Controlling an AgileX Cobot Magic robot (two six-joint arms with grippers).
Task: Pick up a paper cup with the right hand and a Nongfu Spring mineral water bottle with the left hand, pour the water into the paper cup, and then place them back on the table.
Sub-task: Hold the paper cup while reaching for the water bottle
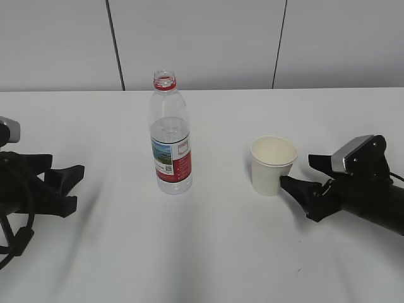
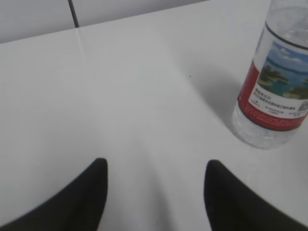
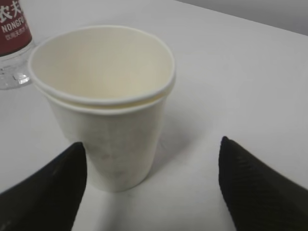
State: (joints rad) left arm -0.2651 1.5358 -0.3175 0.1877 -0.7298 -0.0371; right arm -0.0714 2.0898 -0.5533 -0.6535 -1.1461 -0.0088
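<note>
The Nongfu Spring bottle [image 1: 170, 142] stands upright and uncapped at the table's middle, partly filled with water. The paper cup [image 1: 273, 165] stands upright to its right and looks empty. My right gripper [image 1: 298, 170] is open, low over the table just right of the cup. In the right wrist view the cup [image 3: 103, 96] sits towards the left finger, just ahead of the open gripper [image 3: 151, 144], not gripped. My left gripper [image 1: 76, 186] is open and empty, well left of the bottle. In the left wrist view the bottle [image 2: 276, 96] stands ahead and right of the gripper [image 2: 156, 166].
The white table [image 1: 208, 252] stretches back to a grey panelled wall [image 1: 202, 38]. The bottle's base [image 3: 14, 43] shows behind the cup at the far left of the right wrist view. Nothing else stands on the table.
</note>
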